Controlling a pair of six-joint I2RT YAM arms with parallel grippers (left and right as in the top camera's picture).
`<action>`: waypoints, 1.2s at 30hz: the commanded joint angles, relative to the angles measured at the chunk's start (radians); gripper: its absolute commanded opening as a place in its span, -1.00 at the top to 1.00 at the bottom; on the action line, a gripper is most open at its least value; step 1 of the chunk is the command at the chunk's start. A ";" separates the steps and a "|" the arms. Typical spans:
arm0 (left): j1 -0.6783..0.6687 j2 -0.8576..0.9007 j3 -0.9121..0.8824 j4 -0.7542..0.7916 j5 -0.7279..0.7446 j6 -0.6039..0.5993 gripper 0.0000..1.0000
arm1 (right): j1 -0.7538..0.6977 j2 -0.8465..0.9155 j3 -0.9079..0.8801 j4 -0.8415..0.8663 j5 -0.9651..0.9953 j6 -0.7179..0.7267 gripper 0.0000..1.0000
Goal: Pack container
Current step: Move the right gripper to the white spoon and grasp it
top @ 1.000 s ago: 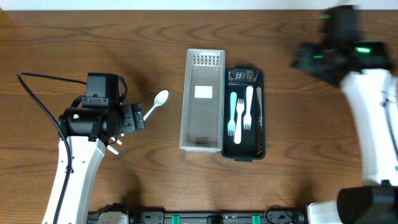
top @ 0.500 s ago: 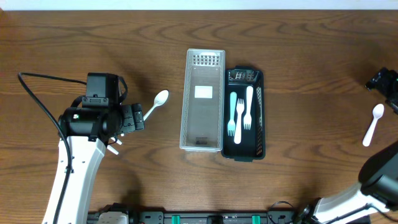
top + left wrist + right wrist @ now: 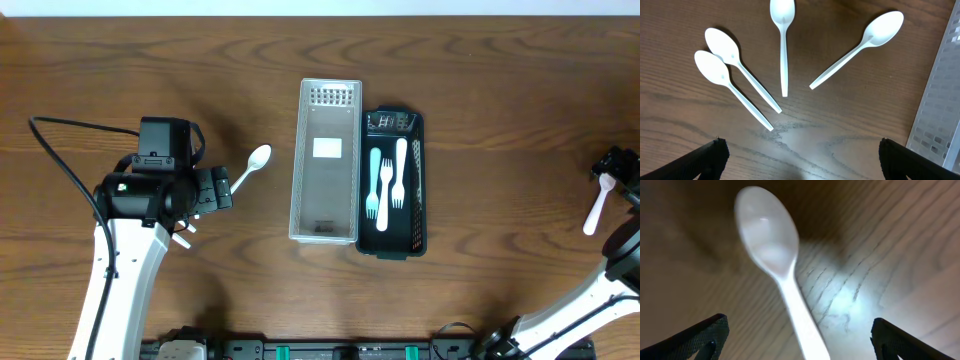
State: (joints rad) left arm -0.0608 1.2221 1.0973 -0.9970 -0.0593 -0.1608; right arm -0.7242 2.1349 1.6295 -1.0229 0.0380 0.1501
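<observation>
Right wrist view: the right gripper (image 3: 800, 336) sits low over the table (image 3: 900, 240). Its jaws are apart, with one fingertip (image 3: 705, 336) on either side of the handle of a lone spoon (image 3: 767, 230) that lies flat on the wood. Whether either finger touches the spoon cannot be told.

Left wrist view: the left gripper (image 3: 802, 152) has its jaws wide apart and holds nothing. Beyond it, four spoons (image 3: 784, 45) lie fanned on the table, the two at left side by side.

Overhead view: at table centre, the black container (image 3: 420, 200) holds white forks (image 3: 385, 190) laid lengthwise. The clear tray (image 3: 326, 195) lies against its left side. The four spoons are near the tray's left. The lone spoon is well apart, at the far right edge.
</observation>
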 commanded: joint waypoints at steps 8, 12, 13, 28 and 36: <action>-0.002 0.001 0.015 -0.005 -0.001 -0.009 -0.96 | -0.022 0.093 -0.006 0.025 -0.020 -0.018 -0.85; -0.002 0.001 0.015 -0.005 -0.001 -0.009 -0.96 | -0.021 0.093 -0.006 0.037 -0.021 -0.017 -0.72; -0.002 0.001 0.015 -0.005 -0.001 -0.009 -0.96 | -0.022 0.093 -0.006 0.036 -0.021 -0.017 -0.66; -0.002 0.001 0.015 -0.005 -0.001 -0.009 -0.96 | -0.020 0.092 -0.006 0.023 -0.027 0.074 0.72; -0.002 0.001 0.015 -0.006 -0.001 -0.009 -0.96 | 0.041 0.003 -0.005 -0.039 -0.112 0.081 0.81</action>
State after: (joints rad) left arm -0.0612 1.2221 1.0973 -0.9970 -0.0589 -0.1608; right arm -0.7273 2.2036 1.6276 -1.0557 -0.0151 0.2092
